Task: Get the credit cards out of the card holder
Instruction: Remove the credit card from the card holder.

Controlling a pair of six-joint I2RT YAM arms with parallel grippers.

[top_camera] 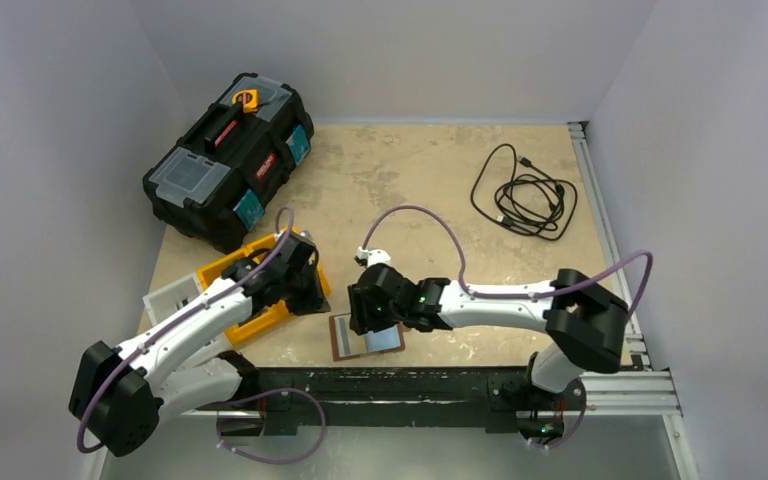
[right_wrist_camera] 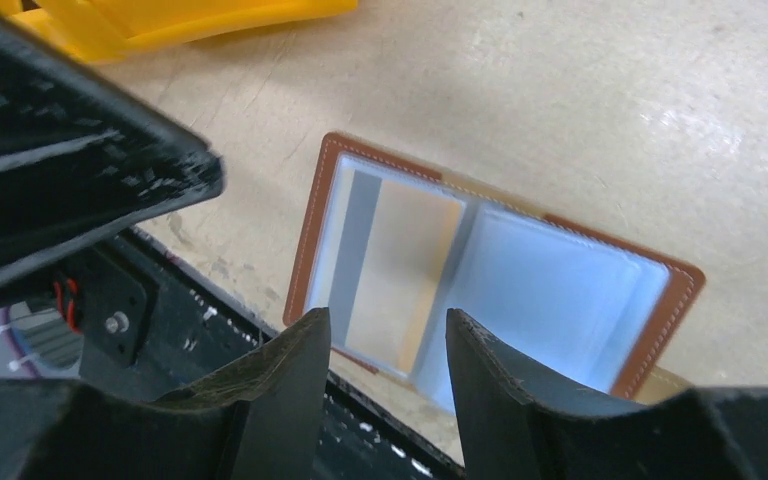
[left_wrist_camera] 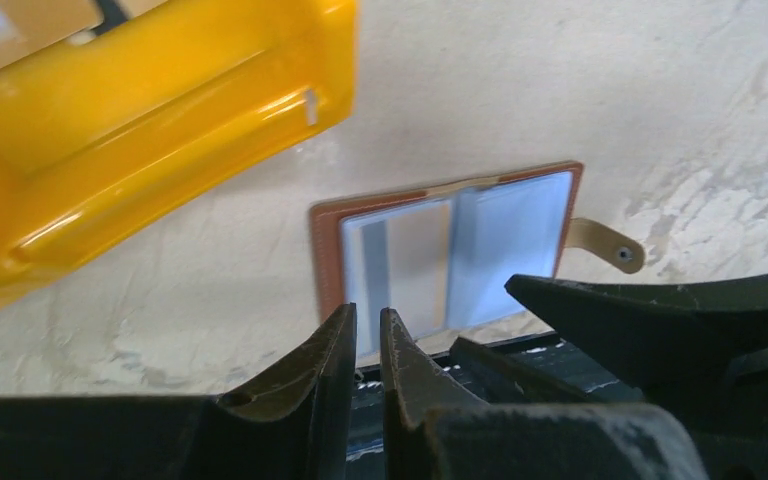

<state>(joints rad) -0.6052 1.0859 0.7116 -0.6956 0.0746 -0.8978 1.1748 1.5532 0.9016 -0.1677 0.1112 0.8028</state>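
The brown card holder [top_camera: 343,340] lies open and flat near the table's front edge, pale grey-blue inside. It also shows in the left wrist view [left_wrist_camera: 505,240] and the right wrist view [right_wrist_camera: 550,280]. A beige card with a grey stripe [right_wrist_camera: 400,260] sits in its left pocket [left_wrist_camera: 405,260]. Its snap tab [left_wrist_camera: 610,243] sticks out to the side. My right gripper [top_camera: 370,318] hovers just above the holder, open and empty [right_wrist_camera: 388,325]. My left gripper [top_camera: 305,290] is shut and empty [left_wrist_camera: 367,320], left of the holder beside the orange tray.
An orange tray [top_camera: 222,268] sits left of the holder, with a clear bin [top_camera: 170,300] beside it. A black toolbox [top_camera: 230,160] stands at the back left. A coiled black cable [top_camera: 525,195] lies at the back right. The table's black front rail [top_camera: 440,385] is just below the holder.
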